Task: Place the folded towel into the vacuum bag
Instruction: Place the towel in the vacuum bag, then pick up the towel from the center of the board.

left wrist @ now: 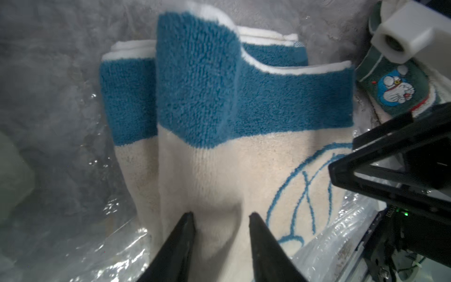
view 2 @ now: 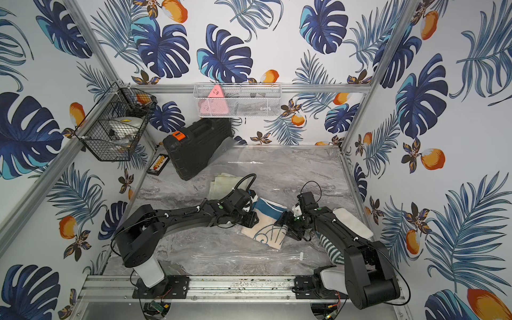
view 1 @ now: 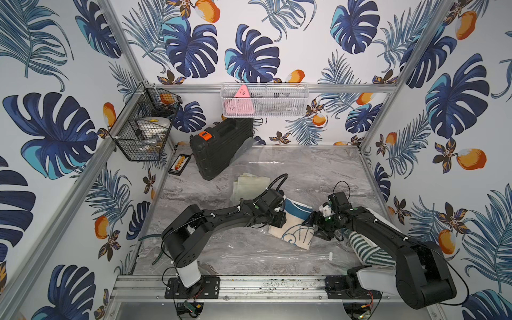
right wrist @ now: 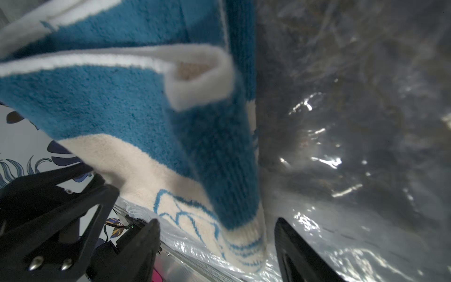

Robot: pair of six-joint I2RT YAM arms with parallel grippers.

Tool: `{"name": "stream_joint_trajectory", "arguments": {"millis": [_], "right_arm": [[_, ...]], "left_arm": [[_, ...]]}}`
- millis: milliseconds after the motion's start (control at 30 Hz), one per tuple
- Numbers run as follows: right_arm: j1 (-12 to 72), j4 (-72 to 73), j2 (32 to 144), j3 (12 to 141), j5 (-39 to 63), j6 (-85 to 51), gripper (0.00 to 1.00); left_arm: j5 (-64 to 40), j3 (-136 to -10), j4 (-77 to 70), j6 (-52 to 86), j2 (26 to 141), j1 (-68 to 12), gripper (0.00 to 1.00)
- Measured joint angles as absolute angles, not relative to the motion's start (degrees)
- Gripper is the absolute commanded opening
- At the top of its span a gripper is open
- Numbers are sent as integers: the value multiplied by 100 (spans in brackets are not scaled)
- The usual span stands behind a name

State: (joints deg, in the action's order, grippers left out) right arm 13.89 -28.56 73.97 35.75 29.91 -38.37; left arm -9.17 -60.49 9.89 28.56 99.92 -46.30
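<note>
My left claw (left wrist: 220, 216) is clamped on the cream end of the towel (left wrist: 207, 158). Cloth fills the gap between its two black fingers and puckers there. My right claw (right wrist: 217, 222) stands wide apart, and a cream corner of the towel sits loose between its fingers.

In both top views the claws face each other across the towel (view 1: 293, 232), left claw on its left side, right claw on its right. The towel is folded, cream with blue line drawing and a wide blue band. The band end points toward the back wall. Its white hem is curled over in the right wrist view.

The towel lies in the near middle of the tabletop (view 1: 180, 199), on the vacuum bag (view 1: 249, 257). Clear crinkly plastic shows under the cream end in both wrist views. The bag spreads over most of the tabletop, with its zip strip and a small white slider (view 1: 330, 255) along the near side, just beside the towel's near corner. I cannot tell whether a plastic layer lies over the towel or only under it.

Further out:
- A green-and-white striped cloth (view 1: 360, 243) is under my right arm, with a white cloth (view 2: 352, 219) just beside it.
- A pale folded cloth (view 1: 250, 182) lies behind my left arm.
- A black case (view 1: 221, 146) leans at the back left.
- A black wire basket (view 1: 138, 138) hangs on the left rail.
- A white mesh basket (view 1: 263, 102) hangs on the back rail.
</note>
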Motion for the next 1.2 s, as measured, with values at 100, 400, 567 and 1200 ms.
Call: {"name": "stream_joint_trajectory", "arguments": {"millis": [100,400,567,1200], "right_arm": [[1404,-2731,7456,3562,2985,-3854,75],[1409,-2711,7651,3774,2899,-3760,77],[1437,-2644,7804,3771,2899,-3747,77],[2405,-364,7937,2917,2790,-5496,61]], "left_arm": [[-976,-5990,880,2842,9909,-4589,0],[-1098,-5070,523,3048,9386,-3868,0],[-1111,-4860,325,3245,9472,-3839,3],[-497,-6038,1313,2707,9135,-4497,26]]}}
